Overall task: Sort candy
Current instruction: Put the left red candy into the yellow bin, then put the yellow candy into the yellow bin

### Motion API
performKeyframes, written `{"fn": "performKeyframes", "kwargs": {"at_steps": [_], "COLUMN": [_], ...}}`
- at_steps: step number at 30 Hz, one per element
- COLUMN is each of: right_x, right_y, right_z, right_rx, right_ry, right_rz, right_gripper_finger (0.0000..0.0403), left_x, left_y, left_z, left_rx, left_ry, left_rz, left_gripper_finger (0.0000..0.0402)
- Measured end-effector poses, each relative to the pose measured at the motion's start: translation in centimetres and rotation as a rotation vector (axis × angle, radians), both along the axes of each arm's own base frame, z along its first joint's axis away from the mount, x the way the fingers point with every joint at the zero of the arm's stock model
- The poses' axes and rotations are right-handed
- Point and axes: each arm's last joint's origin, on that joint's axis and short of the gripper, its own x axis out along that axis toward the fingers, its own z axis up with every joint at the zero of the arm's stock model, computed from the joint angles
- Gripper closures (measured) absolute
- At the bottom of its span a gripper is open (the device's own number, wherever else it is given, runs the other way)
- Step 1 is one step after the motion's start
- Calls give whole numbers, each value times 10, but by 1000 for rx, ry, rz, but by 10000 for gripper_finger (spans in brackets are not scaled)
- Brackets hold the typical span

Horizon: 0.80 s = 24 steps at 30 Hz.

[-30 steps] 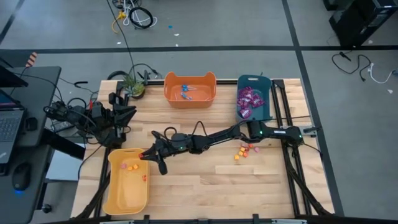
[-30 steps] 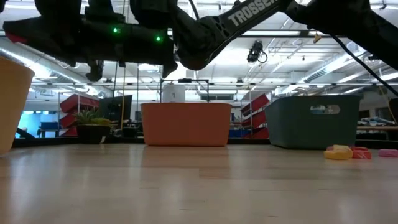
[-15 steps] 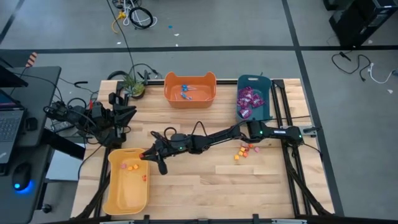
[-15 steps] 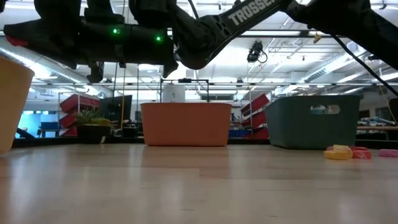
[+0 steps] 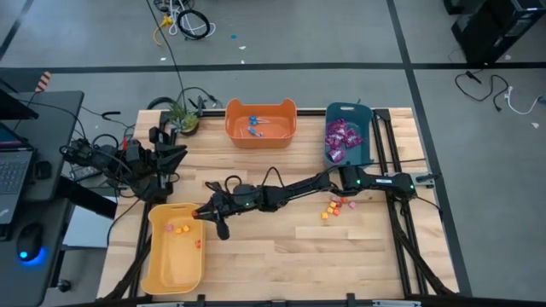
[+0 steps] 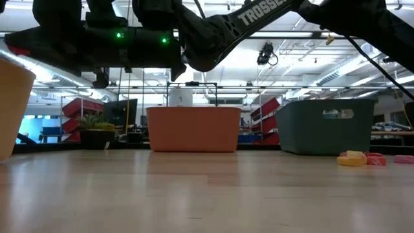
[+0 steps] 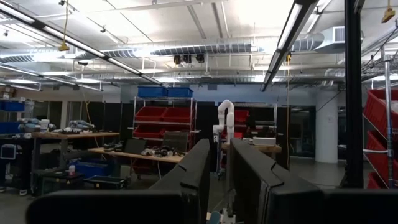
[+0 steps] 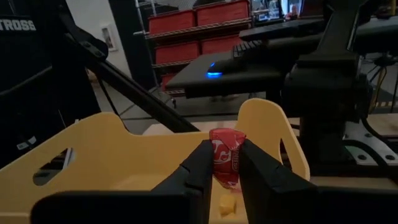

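The left claw [image 5: 162, 166] waits folded at the counter's [image 5: 281, 256] nine o'clock edge, beside the plant [image 5: 181, 115]; its wrist view looks out into the room, with a narrow gap showing between the fingers and nothing in them.

The yellow bin [image 5: 175, 247] lies at about eight o'clock on the counter, with a few small pieces already on its floor. The right claw [image 5: 203, 211] reaches across to the bin's one o'clock corner. In the right wrist view the right claw pinches a red wrapped candy [image 8: 225, 155] between its fingertips [image 8: 200, 163], with the bin's far wall just behind it and a yellow piece [image 8: 227, 205] below.

The step in hand looks like the drop. To do it well, the candy should be clearly inside the rim before the fingers part, and they should part fully, since a crinkled wrapper can cling to one pad.

Farther right, the orange bin [image 5: 260, 122] at twelve o'clock holds blue lollipops [image 5: 255, 125], the teal bin [image 5: 348, 135] at one o'clock holds purple packets [image 5: 341, 139], and the loose orange and red pieces [image 5: 334, 207] lie at three o'clock, well apart from the right claw
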Motion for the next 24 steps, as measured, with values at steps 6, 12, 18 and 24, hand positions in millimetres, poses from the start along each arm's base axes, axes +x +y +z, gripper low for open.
{"fn": "performKeyframes", "kwargs": {"at_steps": [6, 12, 18, 24], "right_x": [0, 0, 0, -1], "right_y": [1, 1, 1, 2], "right_z": [-1, -1, 0, 3], "right_rx": [-4, -5, -36, -82], "right_ry": [6, 7, -1, -20], "right_rz": [-3, -15, -14, 35], "right_gripper_finger": [319, 299, 293, 295], "left_x": [0, 0, 0, 0], "left_y": [0, 0, 0, 0], "left_z": [0, 0, 0, 0], "left_rx": [0, 0, 0, 0], "left_ry": [0, 0, 0, 0], "left_rz": [0, 0, 0, 0], "left_gripper_finger": [335, 335, 335, 335]}}
